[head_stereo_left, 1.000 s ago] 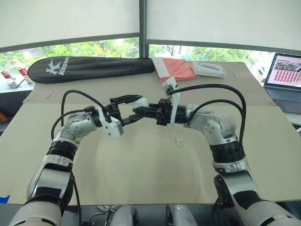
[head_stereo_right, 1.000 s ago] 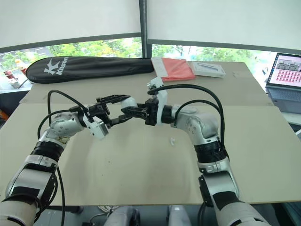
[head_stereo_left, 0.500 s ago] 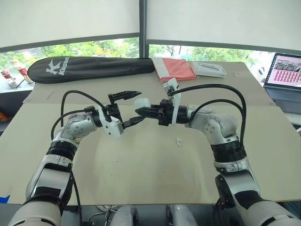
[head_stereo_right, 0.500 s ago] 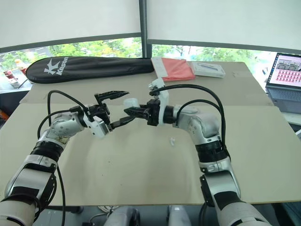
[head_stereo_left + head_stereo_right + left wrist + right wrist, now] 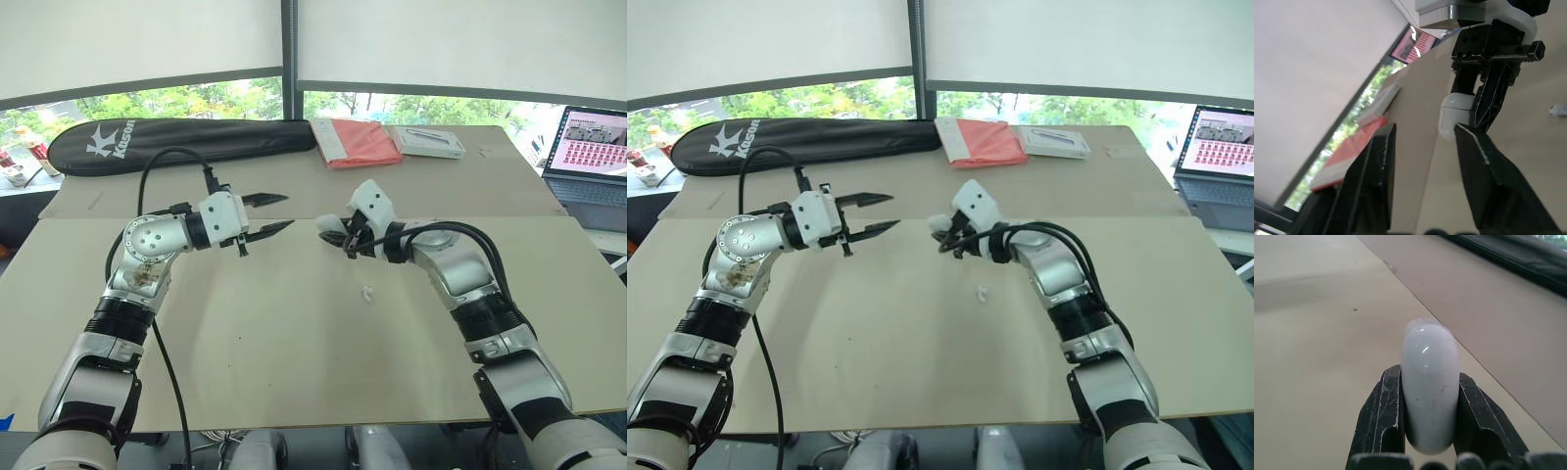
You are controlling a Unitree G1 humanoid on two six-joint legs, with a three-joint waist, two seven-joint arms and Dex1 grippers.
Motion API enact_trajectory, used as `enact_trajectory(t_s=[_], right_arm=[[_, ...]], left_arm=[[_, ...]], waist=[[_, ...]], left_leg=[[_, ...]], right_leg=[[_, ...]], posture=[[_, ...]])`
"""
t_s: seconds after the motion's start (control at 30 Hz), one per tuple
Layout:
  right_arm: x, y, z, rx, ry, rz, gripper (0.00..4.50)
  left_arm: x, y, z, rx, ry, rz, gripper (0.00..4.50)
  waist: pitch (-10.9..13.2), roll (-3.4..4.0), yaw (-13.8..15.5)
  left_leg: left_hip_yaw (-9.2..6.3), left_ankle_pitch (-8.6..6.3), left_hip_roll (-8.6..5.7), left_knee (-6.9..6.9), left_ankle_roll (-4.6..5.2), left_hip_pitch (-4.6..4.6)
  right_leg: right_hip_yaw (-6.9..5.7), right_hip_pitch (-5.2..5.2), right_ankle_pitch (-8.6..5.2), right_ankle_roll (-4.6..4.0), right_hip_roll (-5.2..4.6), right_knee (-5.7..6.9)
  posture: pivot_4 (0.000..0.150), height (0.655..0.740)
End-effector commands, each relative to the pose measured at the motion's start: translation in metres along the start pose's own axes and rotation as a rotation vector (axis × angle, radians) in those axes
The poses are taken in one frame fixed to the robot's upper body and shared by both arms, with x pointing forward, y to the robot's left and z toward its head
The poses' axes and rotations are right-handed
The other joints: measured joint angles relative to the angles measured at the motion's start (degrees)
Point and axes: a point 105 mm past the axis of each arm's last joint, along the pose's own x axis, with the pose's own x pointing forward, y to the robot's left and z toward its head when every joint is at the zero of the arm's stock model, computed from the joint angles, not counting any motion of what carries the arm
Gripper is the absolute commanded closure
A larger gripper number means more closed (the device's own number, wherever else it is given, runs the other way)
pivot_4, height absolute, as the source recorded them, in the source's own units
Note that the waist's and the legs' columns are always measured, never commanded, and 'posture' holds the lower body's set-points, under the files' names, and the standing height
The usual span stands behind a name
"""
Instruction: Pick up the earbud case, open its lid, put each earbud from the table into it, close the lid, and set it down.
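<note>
fingers pinching earbud case, left gripper (spread)

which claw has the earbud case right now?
The right claw: it is shut on the white earbud case. The left claw is open, empty, and apart from it.

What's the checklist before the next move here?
1. Grip: right gripper clamps the earbud case: ok.
2. Free hand: left gripper open, holding nothing: ok.
3. Clearance: the two grippers are apart: ok.
4. Case lid open: not ok, it looks shut in both wrist views.
5. Target: one earbud lies unobstructed on the table: ok.
6. Second earbud's whereabouts: cannot tell.
</note>
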Motion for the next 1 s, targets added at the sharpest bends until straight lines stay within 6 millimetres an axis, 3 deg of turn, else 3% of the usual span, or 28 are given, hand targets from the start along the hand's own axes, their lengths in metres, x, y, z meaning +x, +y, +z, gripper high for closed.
enact_trajectory(t_s=[0.03, 0.5, 0.8, 0.97, 1.0], right_arm=[[0.000, 0.010, 0.023, -0.151, -0.047, 0.048, 3.56], [0.004, 0.024, 0.047, -0.469, -0.019, 0.107, 3.56], [0.005, 0.030, 0.043, -0.552, 0.013, 0.117, 3.56], [0.006, 0.029, 0.043, -0.560, 0.014, 0.108, 3.56], [0.006, 0.029, 0.043, -0.562, 0.015, 0.108, 3.56]], left_arm=[[0.003, -0.005, 0.009, -0.060, 0.005, -0.085, 2.39], [0.016, -0.006, -0.007, -0.053, 0.114, -0.217, 2.39], [0.029, -0.004, -0.005, -0.017, 0.098, -0.213, 2.39], [0.029, -0.006, -0.005, 0.004, 0.092, -0.226, 3.96], [0.030, -0.006, -0.004, 0.007, 0.089, -0.226, 3.96]], waist=[[0.00, 0.00, -0.04], [0.00, 0.00, 0.67], [0.00, 0.00, 0.75], [0.00, 0.00, 0.74], [0.00, 0.00, 0.74]], left_leg=[[-0.01, 0.00, -0.01, 0.01, 0.00, 0.00], [-0.01, 0.03, -0.06, 0.02, -0.04, 0.01], [0.00, 0.03, -0.07, 0.03, -0.04, -0.01], [0.00, 0.03, -0.06, 0.03, -0.05, 0.00], [0.00, 0.04, -0.07, 0.03, -0.05, 0.00]], right_leg=[[0.01, 0.01, 0.00, 0.00, 0.00, 0.00], [0.01, 0.03, 0.00, -0.02, -0.01, 0.00], [0.00, 0.03, 0.00, -0.02, -0.01, -0.01], [0.00, 0.03, 0.00, -0.02, -0.01, 0.00], [0.00, 0.03, 0.00, -0.02, -0.01, 0.00]], posture=[[0.150, 0.7400], [0.150, 0.7400], [0.150, 0.7400], [0.150, 0.7400], [0.150, 0.7400]])
